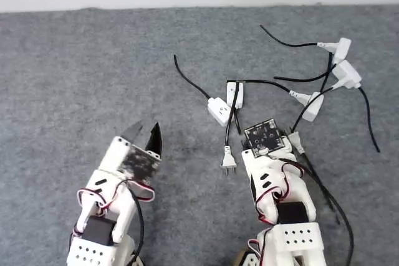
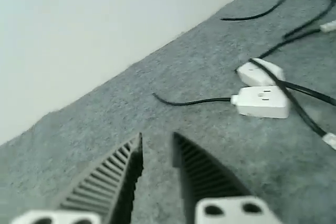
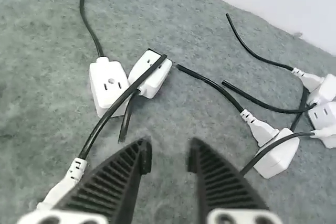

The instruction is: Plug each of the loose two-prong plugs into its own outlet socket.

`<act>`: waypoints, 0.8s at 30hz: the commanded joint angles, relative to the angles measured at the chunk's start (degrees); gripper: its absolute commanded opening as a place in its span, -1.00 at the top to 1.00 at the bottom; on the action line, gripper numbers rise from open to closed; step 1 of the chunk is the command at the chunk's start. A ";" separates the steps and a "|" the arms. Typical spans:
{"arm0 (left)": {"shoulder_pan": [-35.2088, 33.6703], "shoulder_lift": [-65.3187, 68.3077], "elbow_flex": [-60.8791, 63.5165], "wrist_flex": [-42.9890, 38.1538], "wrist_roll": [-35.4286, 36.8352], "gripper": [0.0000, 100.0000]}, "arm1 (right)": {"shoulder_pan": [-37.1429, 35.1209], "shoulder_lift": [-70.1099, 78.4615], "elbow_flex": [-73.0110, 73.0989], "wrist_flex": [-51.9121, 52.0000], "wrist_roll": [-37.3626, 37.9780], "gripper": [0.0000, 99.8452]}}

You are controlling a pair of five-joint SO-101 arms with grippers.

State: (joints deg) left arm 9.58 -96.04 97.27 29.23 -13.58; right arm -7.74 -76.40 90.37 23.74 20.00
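Observation:
Two white outlet sockets lie side by side mid-table, one (image 1: 219, 111) (image 3: 109, 87) (image 2: 262, 100) nearer, the other (image 1: 235, 95) (image 3: 152, 72) (image 2: 257, 72) just behind it. A loose white two-prong plug (image 1: 229, 165) (image 3: 67, 181) rests on the carpet, and its black cord crosses both sockets. A second loose plug (image 1: 297, 142) lies beside the right arm. My right gripper (image 3: 167, 156) hovers open just short of the two sockets, holding nothing. My left gripper (image 1: 144, 134) (image 2: 157, 140) stands open and empty, well to the left of the sockets.
Farther right, a socket (image 1: 313, 107) (image 3: 278, 153) has a plug (image 1: 300, 97) (image 3: 257, 125) seated in it. Two more white sockets (image 1: 346, 74) (image 1: 341, 47) lie at the far right among looping black cords. Bare grey carpet (image 1: 81, 73) spreads across the left.

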 commanded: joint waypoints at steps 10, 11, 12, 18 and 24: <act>1.85 0.44 -0.75 -0.79 0.09 0.60 | -6.11 -0.84 0.79 0.66 8.44 0.87; 3.69 0.53 -0.48 -0.62 -1.49 0.65 | -4.18 -0.84 0.09 0.48 6.51 0.84; 4.92 0.53 -0.48 0.44 -2.81 0.71 | -2.24 -0.84 -0.97 0.57 4.22 0.82; 4.57 0.00 -0.48 1.23 -3.25 0.93 | 0.48 -0.75 -1.76 0.57 -1.23 0.71; -8.88 0.00 -3.30 -1.67 10.02 0.57 | -8.75 -0.75 1.32 1.10 10.73 0.96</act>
State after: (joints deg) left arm 6.68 -96.04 97.27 29.49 -9.89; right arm -13.54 -76.40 92.31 24.79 25.71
